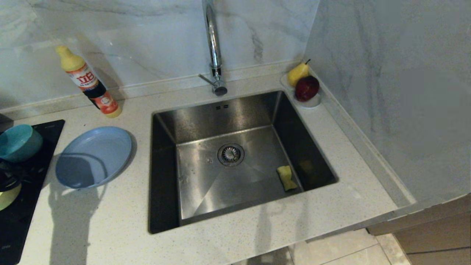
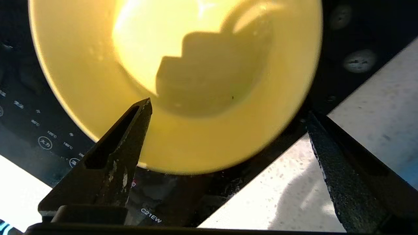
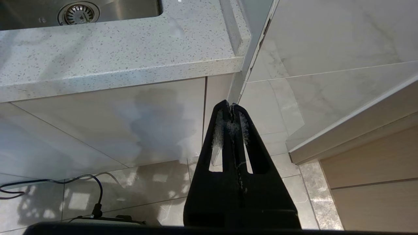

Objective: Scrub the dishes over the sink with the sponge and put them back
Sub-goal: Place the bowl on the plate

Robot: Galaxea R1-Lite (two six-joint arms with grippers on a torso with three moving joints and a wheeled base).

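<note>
Fingers [image 2: 321, 153] of the left gripper [image 2: 228, 130] stand wide apart over the yellow bowl [image 2: 176, 85] on the cooktop [image 2: 32, 107] (apparently releasing it); the right gripper [image 3: 232, 105], fingers closed, hangs higher than the desk, just past its front edge.

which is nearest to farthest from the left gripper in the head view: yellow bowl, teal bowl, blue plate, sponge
The left gripper hangs open over the cooktop at the far left.
1. yellow bowl, right below it
2. teal bowl, just behind
3. blue plate, on the counter beside the cooktop
4. sponge, in the sink
</note>
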